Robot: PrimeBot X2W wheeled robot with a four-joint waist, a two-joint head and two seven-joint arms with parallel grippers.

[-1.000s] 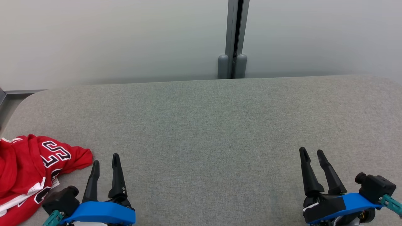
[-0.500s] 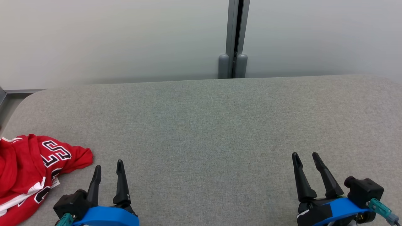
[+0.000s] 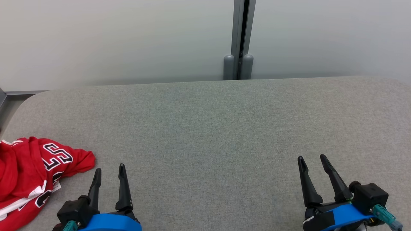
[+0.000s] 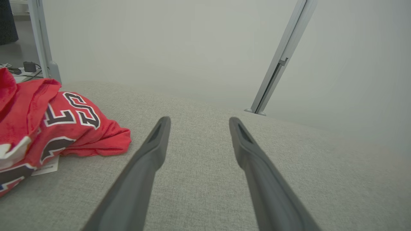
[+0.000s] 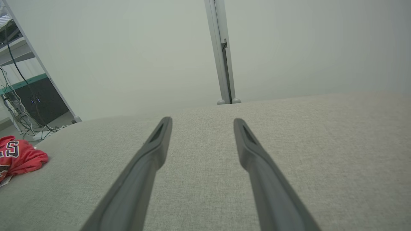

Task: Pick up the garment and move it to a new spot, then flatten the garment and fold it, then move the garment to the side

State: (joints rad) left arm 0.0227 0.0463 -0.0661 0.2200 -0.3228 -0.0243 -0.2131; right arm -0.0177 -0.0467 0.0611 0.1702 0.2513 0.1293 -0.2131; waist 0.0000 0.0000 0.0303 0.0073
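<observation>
Two grippers are idling low in the frame, the left gripper (image 3: pixel 109 168) and the right gripper (image 3: pixel 311 157), each spreading its fingers (image 3: pixel 123 186) moderately apart and holding nothing. The red garment (image 3: pixel 29 173) is lying crumpled at the lower left on the grey surface (image 3: pixel 208 128), just beside the left gripper. Grabbing one loose fold is risking a dragged, twisted bundle, I judge. Head view is cropping the garment at the frame edge; left wrist view is showing its near hem and paper tag (image 4: pixel 45 166) closely.
</observation>
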